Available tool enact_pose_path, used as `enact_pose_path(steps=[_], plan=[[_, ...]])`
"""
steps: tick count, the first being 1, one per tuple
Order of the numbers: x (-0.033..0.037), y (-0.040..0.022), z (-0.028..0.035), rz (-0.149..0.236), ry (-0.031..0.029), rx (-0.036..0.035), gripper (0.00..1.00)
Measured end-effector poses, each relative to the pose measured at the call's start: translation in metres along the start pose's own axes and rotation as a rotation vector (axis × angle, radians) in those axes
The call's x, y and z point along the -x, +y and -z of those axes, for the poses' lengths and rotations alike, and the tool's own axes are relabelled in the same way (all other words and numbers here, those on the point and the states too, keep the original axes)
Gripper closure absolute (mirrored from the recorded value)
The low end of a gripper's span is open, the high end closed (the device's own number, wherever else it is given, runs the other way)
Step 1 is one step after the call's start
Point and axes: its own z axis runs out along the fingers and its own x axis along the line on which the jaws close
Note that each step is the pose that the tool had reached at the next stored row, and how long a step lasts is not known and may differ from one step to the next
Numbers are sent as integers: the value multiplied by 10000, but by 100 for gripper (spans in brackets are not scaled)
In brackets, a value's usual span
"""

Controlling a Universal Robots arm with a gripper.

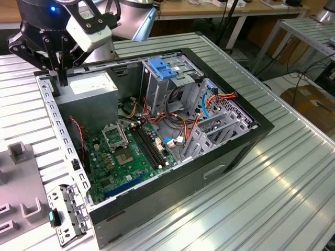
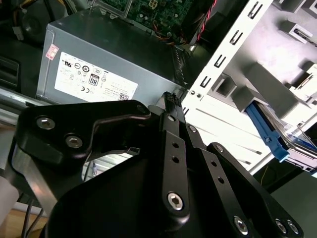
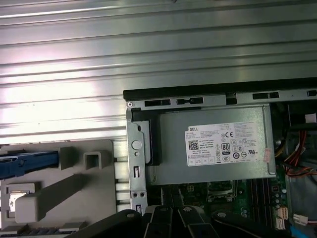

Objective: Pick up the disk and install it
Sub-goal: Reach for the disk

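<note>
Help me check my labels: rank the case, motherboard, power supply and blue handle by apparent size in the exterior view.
1. case
2. motherboard
3. power supply, which looks close to the motherboard in size, so the order of these two is unsure
4. blue handle, clearly the smallest

Tool (image 1: pixel 62 78) just over case wall (image 1: pixel 52 107), power supply (image 1: pixel 91 89) beside; open table (image 1: pixel 23 120) outside.

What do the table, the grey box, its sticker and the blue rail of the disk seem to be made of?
Table: bare metal, likely aluminium; it is ribbed and shows bright glare.
Grey box: thin sheet metal, matte grey, with folded edges.
Sticker: white, probably paper or film.
Disk rail: probably plastic; an even, saturated blue in a moulded shape.
</note>
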Motion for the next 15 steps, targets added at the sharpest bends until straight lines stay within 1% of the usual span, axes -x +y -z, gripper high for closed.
enact_pose_path(steps=[3,6,8,9,11,12,13,14,15], plan=[[-19,-2,-2,0,13,-1,89],[-58,-4,-7,0,14,-1,89],[-130,3,-12,1,15,-1,89],[-179,11,-16,-1,15,0,89],[-246,51,-23,1,15,-2,89],[-267,76,-28,-1,14,-8,89],[-279,98,-31,-2,12,-28,89],[-288,119,-34,-2,10,-70,89],[-295,139,-37,-4,4,-136,89]])
